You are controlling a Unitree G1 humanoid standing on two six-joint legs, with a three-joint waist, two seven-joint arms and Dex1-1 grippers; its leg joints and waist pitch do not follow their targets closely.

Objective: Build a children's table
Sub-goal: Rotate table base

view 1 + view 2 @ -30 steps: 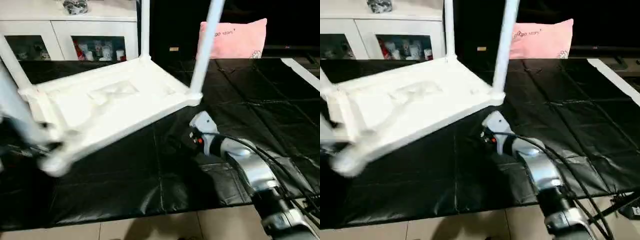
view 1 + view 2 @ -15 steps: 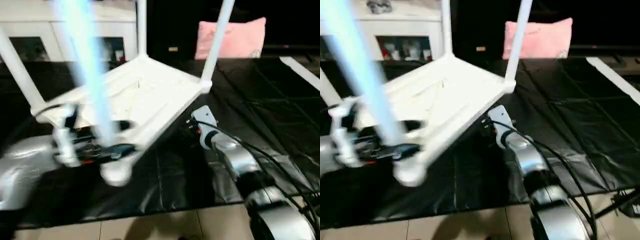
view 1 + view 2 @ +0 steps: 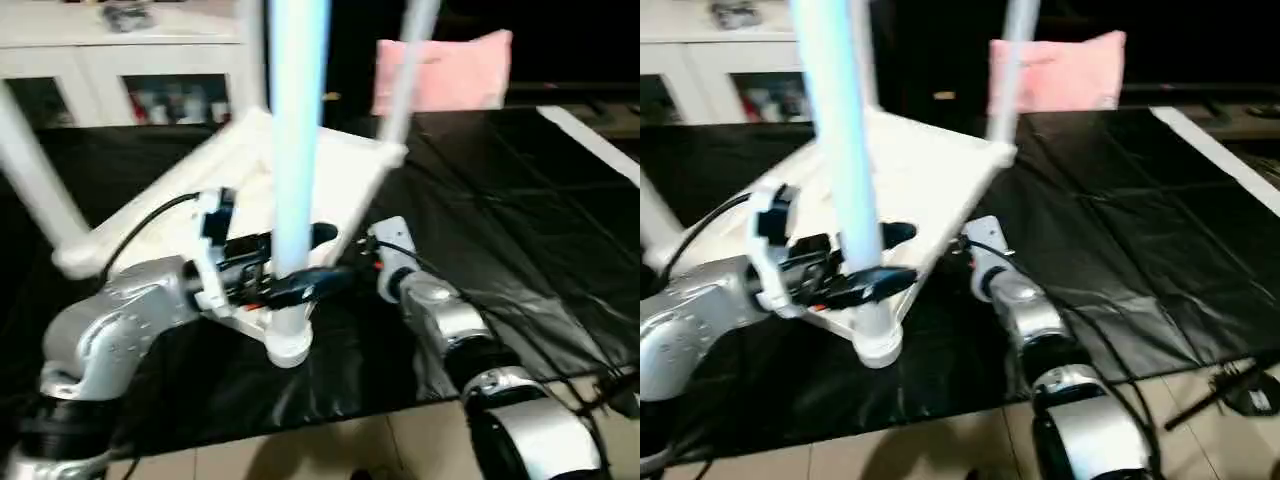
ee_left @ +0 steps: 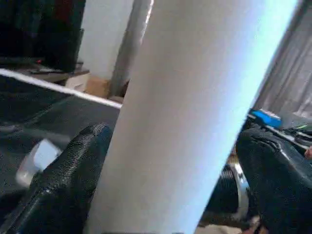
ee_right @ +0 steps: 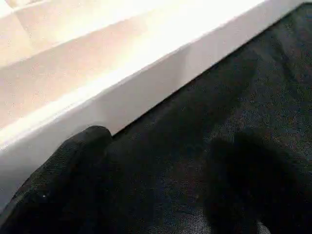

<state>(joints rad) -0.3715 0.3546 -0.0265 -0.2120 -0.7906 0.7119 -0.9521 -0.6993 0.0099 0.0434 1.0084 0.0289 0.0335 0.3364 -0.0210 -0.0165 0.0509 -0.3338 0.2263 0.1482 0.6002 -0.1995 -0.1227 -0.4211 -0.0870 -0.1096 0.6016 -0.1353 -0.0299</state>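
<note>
The children's table is upside down and tilted over the black mat, its white tabletop [image 3: 345,172] ribbed side up with four legs rising from the corner sockets. My left gripper [image 3: 300,262] is shut on the nearest leg [image 3: 298,120], just above its corner socket [image 3: 288,345]. In the left wrist view that leg [image 4: 195,107] fills the gap between the two black fingers [image 4: 63,185]. My right gripper [image 5: 163,151] is open, nothing between its fingers, low over the mat beside the tabletop's side wall [image 5: 146,83]. Its wrist [image 3: 392,248] sits at the tabletop's right edge.
A white glass-door cabinet [image 3: 120,85] stands at the back left and a pink pillow [image 3: 445,72] at the back. The black mat [image 3: 520,210] covers a raised table top, with floor tiles [image 3: 330,450] below its near edge. Cables run along my right forearm [image 3: 470,340].
The table has swung round with my left gripper; the held leg moved from the far left to the middle, and my left arm came into view. The right arm stayed by the tabletop's edge.
</note>
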